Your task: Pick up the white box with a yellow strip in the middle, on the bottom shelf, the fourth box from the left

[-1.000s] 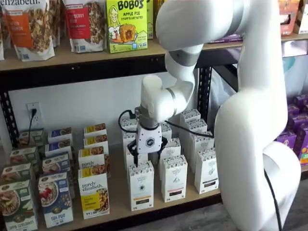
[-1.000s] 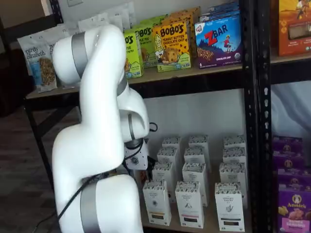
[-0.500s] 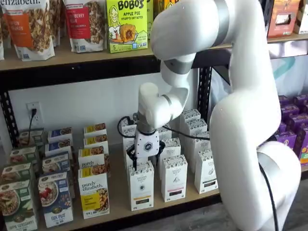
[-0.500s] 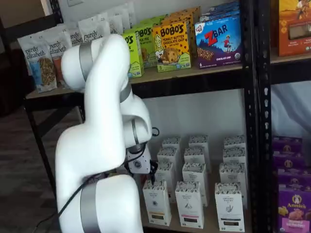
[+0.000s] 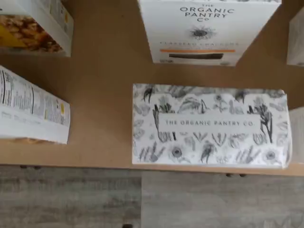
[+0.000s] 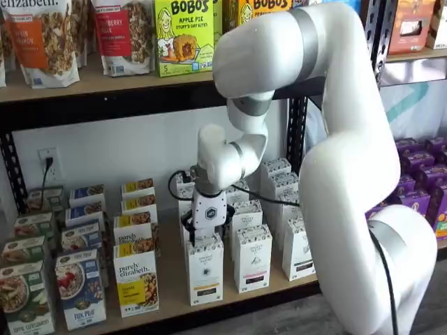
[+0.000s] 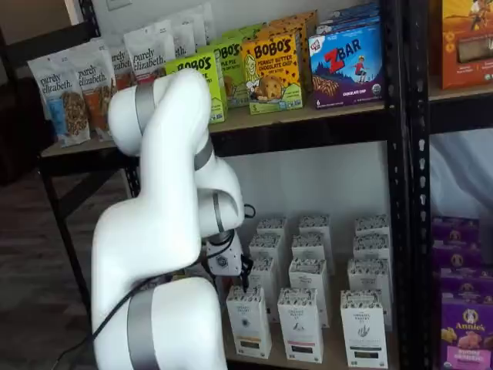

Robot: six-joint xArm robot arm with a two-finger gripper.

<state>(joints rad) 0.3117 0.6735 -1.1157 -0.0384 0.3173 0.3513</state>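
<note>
The white box with a yellow strip [image 6: 204,272] stands at the front of the bottom shelf, next to the purely elizabeth box [image 6: 136,278]. It also shows in a shelf view [image 7: 248,322]. In the wrist view its flower-printed top [image 5: 209,126] reads "The Organic Pantry Co." My gripper [image 6: 207,234] hangs straight above this box, fingertips just at its top, with a gap between the black fingers. In a shelf view [image 7: 243,270] its white body and black fingers show beside the arm. It holds nothing.
More white Organic Pantry boxes [image 6: 252,258] stand in rows to the right and behind [image 5: 197,28]. Cereal boxes [image 6: 79,287] fill the left. The shelf's front edge [image 5: 95,161] lies close to the box. A black upright [image 7: 400,193] stands to the right.
The arm has swung left and the gripper has come a little left and lower, closer to the top of the front white box.
</note>
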